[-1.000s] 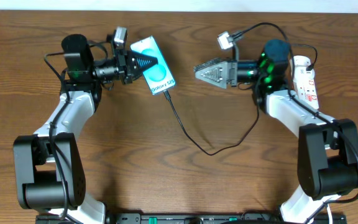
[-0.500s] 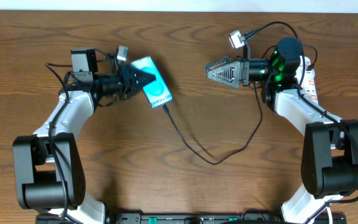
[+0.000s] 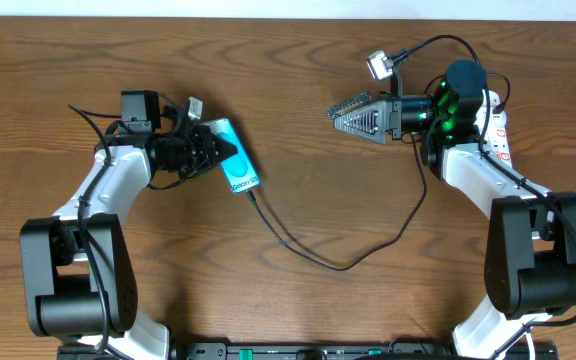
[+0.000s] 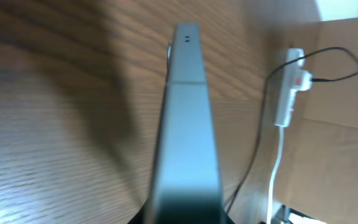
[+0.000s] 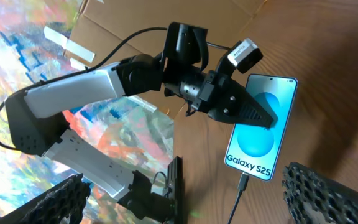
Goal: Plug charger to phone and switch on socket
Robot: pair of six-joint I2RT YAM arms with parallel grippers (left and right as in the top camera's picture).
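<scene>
Left gripper (image 3: 230, 155) clamps the phone (image 3: 243, 178), tipped on edge, with the charger (image 3: 348, 262) apparently seated in the end farthest from its fingers and looping slack toward the right arm. Right gripper (image 3: 336, 113), jaws wide and empty, points away from the socket (image 3: 501, 135), which lies behind it beside its own arm, long axis crosswise to its reach. The right arm is nearer by far, though its forearm and cables crowd the strip.

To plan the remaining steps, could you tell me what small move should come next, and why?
Probably lower the phone toward the table with the left gripper. The charger already seems seated in the phone, which the left gripper grips on edge, and the right one is open, empty and pointing away from the socket.
</scene>
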